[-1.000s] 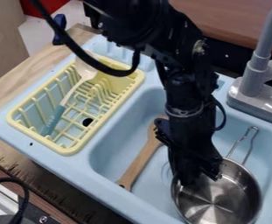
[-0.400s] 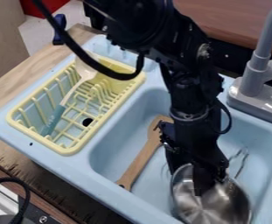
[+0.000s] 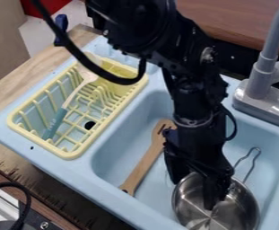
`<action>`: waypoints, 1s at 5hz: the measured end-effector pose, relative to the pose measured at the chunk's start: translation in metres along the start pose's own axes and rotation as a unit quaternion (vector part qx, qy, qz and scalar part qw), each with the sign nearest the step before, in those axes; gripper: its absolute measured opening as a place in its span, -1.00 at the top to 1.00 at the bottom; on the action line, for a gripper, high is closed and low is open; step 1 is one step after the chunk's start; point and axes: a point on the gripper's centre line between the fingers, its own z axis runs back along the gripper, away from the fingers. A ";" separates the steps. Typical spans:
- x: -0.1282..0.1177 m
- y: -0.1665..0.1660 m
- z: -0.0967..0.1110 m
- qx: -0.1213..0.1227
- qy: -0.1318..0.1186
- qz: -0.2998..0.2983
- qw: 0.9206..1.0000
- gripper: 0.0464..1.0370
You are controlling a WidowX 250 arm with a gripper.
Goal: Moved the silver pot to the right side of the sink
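My gripper [image 3: 194, 194] hangs over the sink's lower right part with its fingers spread apart. One finger is at the left edge of the silver pot [image 3: 243, 207], and the other points down inside it. Whether either one touches the metal, I cannot tell. The pot stands in the right part of the light blue sink [image 3: 120, 152], its wire handle towards the faucet; the gripper covers part of its upper left rim.
A wooden spatula [image 3: 142, 168] lies in the basin left of the pot. On the sink's left side is a yellow dish rack [image 3: 76, 152] holding a spoon [image 3: 57, 121] with a teal handle. The grey faucet [image 3: 262, 76] stands at the upper right.
The pot has shifted a little left, and its handle end is lower in the view. My gripper's fingers have spread, and the wrist sits slightly further right and lower than at first.
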 end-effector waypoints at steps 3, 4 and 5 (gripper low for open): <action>-0.002 0.005 0.026 0.011 -0.006 0.056 0.998 -0.92; 0.000 0.009 0.043 0.054 -0.037 0.110 0.992 -0.92; 0.005 0.018 0.051 0.095 -0.061 0.146 0.983 -0.92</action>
